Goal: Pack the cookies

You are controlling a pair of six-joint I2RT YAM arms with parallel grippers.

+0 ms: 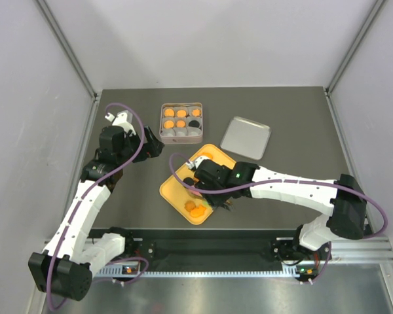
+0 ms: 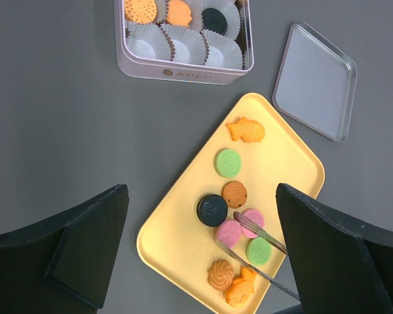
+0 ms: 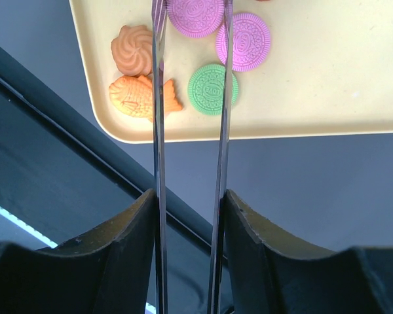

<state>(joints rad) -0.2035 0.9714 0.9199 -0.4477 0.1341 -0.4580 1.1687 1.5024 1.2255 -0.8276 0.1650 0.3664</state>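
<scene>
Cookies [image 2: 227,162] lay mostly on a yellow tray [image 2: 295,163] in the middle of the surface [image 2: 65,118]. They were small flat pieces: round green, pink, brown and black discs with stamped faces, plus orange fish shapes and an orange swirl. A few more, orange and one black, sat in white paper cups [image 2: 183,42] inside the open pale tin [image 2: 177,72] beyond the tray, its lid [image 2: 314,82] lying nearby to the right. Right pincer [image 3: 188,196] was clamped on thin metal tweezers [image 3: 158,131], prongs apart on either side of one pink cookie [image 3: 195,12]; whether they pinched it could not be told. Left pincer [image 1: 152,144] hung released, jaws wide, left of the tray.
</scene>
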